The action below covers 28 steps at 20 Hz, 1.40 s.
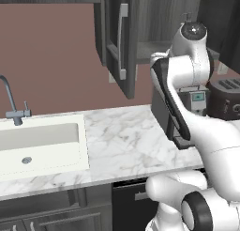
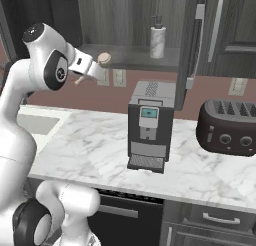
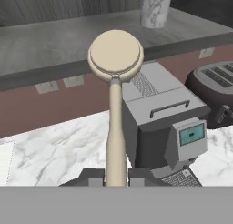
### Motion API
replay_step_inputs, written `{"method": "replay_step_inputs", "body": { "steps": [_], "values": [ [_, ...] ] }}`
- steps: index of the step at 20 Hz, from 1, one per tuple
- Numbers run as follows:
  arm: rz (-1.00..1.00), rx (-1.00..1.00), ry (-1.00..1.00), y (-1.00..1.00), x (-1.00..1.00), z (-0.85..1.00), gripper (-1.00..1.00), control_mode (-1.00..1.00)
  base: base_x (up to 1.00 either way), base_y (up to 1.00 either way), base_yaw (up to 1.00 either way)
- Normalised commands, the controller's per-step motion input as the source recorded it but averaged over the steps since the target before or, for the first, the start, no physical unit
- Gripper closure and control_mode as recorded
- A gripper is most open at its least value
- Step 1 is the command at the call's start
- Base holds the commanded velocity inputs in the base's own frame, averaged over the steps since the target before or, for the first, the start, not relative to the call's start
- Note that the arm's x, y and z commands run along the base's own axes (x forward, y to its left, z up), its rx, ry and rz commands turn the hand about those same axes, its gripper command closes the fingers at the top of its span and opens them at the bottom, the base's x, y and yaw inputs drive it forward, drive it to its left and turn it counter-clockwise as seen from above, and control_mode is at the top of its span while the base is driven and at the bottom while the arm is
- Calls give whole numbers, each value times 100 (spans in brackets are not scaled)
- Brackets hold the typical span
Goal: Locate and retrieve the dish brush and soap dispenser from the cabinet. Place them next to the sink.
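My gripper [image 2: 90,68] is shut on the thin handle of the tan dish brush [image 2: 103,58], held in the air just in front of the open cabinet's shelf [image 2: 130,57]. In the hand view the brush [image 3: 115,55] stands up from between my gripper's [image 3: 116,176] fingertips, round pale head on top. The marbled soap dispenser [image 2: 158,38] stands upright on the shelf, to the right of the brush; its lower body [image 3: 154,8] shows in the hand view. The white sink [image 1: 82,148] with its curved faucet [image 1: 11,103] lies at the counter's left end.
A grey coffee machine [image 2: 149,125] stands on the marble counter [image 2: 90,150] below the shelf, with a dark toaster [image 2: 227,127] to its right. The cabinet door [image 1: 120,42] hangs open with its bar handle outward. Dark drawers [image 2: 215,217] run under the counter.
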Motion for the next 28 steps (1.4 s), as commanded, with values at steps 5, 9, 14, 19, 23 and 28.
{"method": "replay_step_inputs", "body": {
  "steps": [5, 9, 14, 19, 23, 28],
  "values": [
    [-3, 4, -1, 0, -81, -16, 100, -100, 0, 0, 0],
    [0, 5, -3, 0, -79, -13, 100, -100, 0, 0, 0],
    [0, 4, -1, 0, -77, -6, 100, -100, 0, 0, 0],
    [0, 3, -1, 0, -65, -15, 100, -100, 0, 0, 0],
    [0, 4, 0, 1, -40, -16, 100, -100, 0, 0, 0],
    [5, 2, 0, 5, -39, -28, 100, -100, 0, 0, 0]
  ]
}}
